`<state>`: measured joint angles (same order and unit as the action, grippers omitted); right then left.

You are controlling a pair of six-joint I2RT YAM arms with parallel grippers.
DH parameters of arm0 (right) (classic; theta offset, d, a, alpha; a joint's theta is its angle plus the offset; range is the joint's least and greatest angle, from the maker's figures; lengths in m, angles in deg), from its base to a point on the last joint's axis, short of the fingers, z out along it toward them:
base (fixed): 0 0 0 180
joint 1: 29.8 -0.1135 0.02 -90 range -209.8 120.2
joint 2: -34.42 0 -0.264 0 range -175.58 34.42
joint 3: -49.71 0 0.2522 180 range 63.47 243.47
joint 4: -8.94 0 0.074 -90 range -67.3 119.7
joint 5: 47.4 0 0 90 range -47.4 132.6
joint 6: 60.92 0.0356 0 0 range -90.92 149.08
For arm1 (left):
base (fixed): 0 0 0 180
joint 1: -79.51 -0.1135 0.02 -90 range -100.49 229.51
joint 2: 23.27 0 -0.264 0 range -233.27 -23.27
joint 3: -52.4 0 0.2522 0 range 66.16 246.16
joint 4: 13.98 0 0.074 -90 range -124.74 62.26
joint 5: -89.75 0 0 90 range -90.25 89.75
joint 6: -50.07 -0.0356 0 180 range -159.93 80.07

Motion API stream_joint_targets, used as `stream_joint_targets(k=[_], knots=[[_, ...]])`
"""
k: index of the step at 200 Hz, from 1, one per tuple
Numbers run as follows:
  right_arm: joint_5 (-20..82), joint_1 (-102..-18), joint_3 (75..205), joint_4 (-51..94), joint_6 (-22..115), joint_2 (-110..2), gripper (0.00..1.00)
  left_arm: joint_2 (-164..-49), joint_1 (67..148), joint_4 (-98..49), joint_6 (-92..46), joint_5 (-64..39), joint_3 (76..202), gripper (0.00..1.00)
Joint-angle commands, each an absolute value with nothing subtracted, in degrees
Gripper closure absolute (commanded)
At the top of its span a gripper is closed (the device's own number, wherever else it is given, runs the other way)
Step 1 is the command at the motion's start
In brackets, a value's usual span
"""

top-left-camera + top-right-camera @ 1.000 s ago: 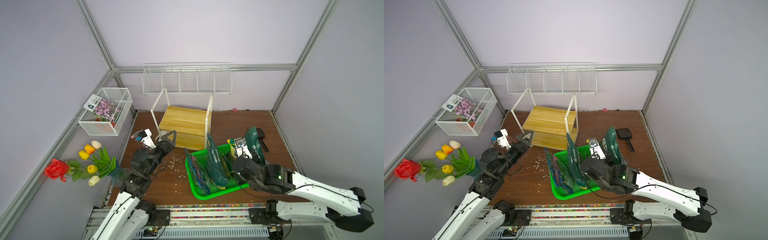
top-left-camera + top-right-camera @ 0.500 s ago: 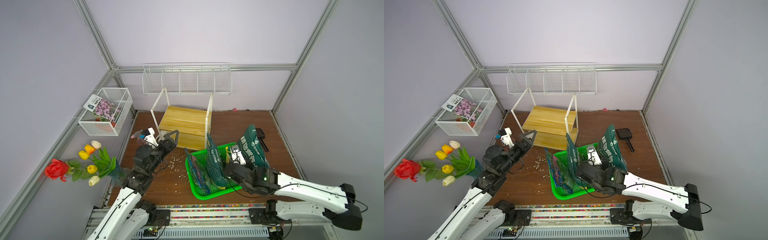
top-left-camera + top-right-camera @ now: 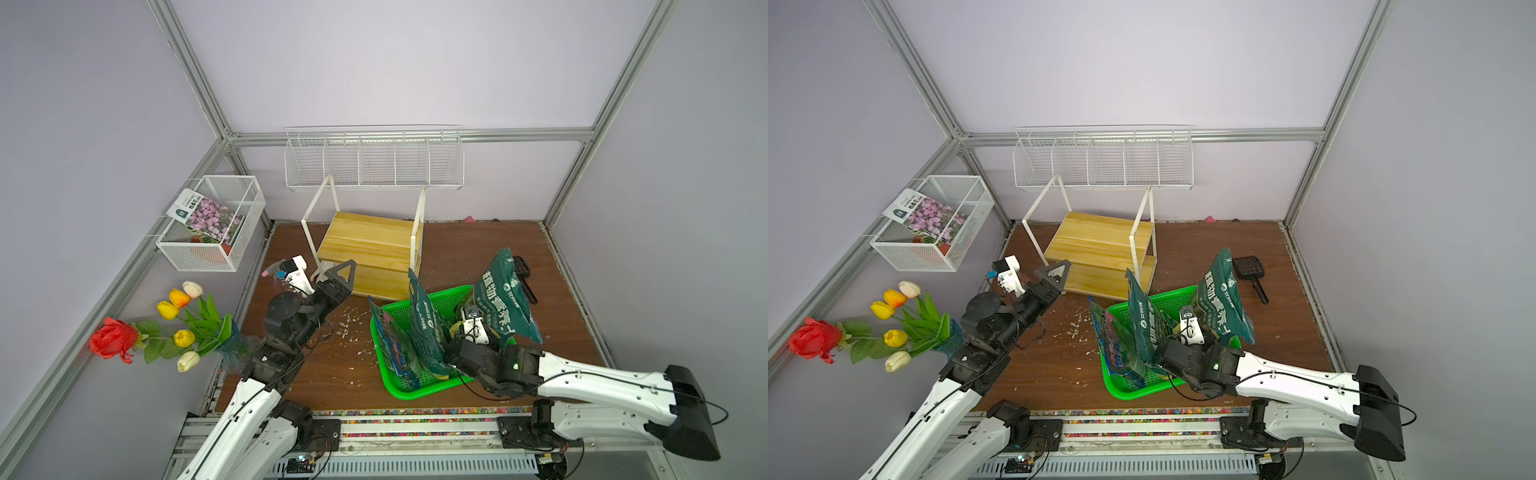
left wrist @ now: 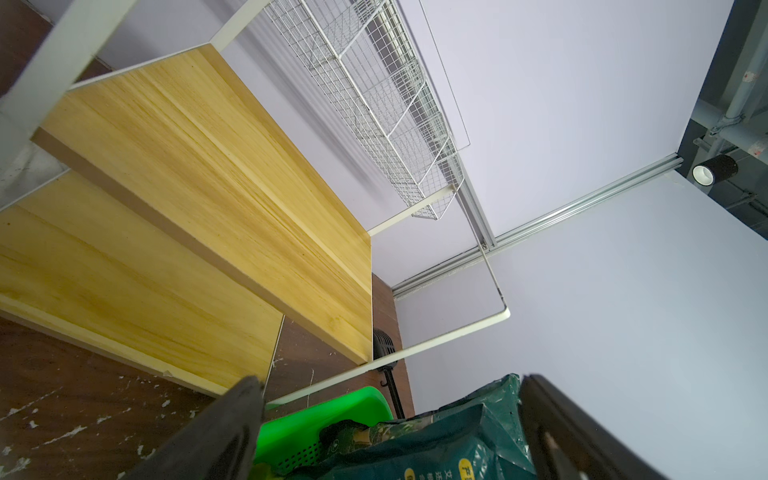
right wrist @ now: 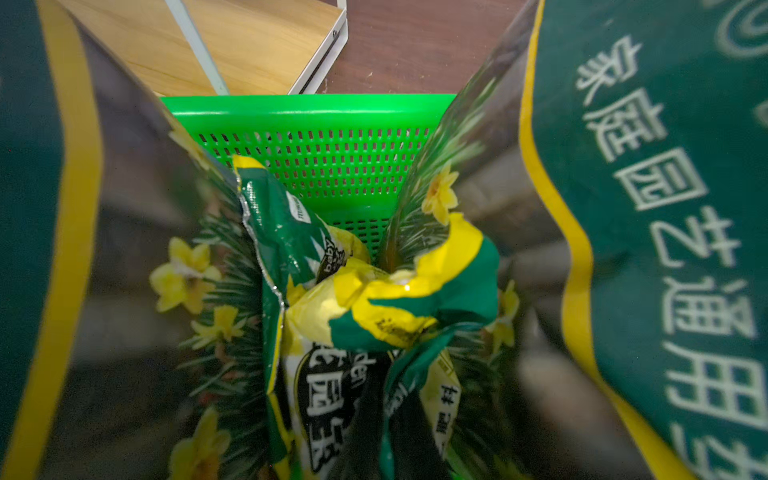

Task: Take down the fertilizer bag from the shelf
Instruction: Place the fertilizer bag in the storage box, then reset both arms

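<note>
Movement since a second ago: my left jaws, wide open and empty, have crept up to the shelf's point(image 3: 370, 249) 7 o'clock corner. Right jaws, closed, seemingly on the crumpled fertilizer bag point(image 5: 374, 299), have pushed deeper into the basket point(image 3: 415, 392) at the shelf's 5 o'clock. Brown table point(image 3: 469, 249) lies open at 3 o'clock, with white scraps point(image 3: 345, 328) at 6.

shelf point(image 3: 365, 245): was pale yellow wood grain, white frame
fertilizer bag point(image 3: 505, 305): was dark green, white lettering
basket point(image 3: 411, 392): was bright green, perforated
worktop point(image 3: 478, 249): was dark brown
</note>
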<state>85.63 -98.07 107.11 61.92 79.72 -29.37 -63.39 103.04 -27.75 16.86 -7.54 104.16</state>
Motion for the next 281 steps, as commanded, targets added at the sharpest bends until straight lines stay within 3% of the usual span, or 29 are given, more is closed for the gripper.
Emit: stream_joint_targets(k=[1, 31, 69, 108, 127, 158, 217, 281], knots=[[73.2, -96.3, 103.0, 59.3, 81.5, -33.1, 1.0, -62.0, 102.9, -28.4, 15.8, -6.4, 103.4, 0.01], [66.6, -91.9, 101.7, 56.3, 79.8, -34.1, 1.0, -60.3, 102.9, -31.0, 13.6, -3.8, 103.6, 0.01], [68.0, -91.6, 106.9, 61.4, 77.3, -32.1, 1.0, -58.9, 102.9, -33.2, 11.5, -1.2, 103.7, 0.01], [73.6, -91.6, 117.4, 65.6, 66.4, -27.5, 0.54, -59.2, 102.8, -34.2, 8.8, 0.5, 104.1, 0.01], [77.9, -91.4, 122.0, 65.0, 61.2, -25.3, 0.43, -59.6, 102.8, -34.8, 7.2, 1.2, 104.7, 0.0], [79.6, -87.9, 128.5, 63.5, 52.9, -23.2, 0.37, -60.8, 102.7, -36.8, 3.4, 2.3, 106.4, 0.01], [75.9, -68.3, 135.6, 60.6, 42.2, -21.5, 0.3, -62.0, 101.9, -39.0, -2.6, 5.0, 108.5, 0.01], [65.4, -42.6, 133.4, 56.6, 44.4, -23.5, 0.28, -63.1, 96.8, -39.5, -4.8, 2.7, 107.1, 0.01]])
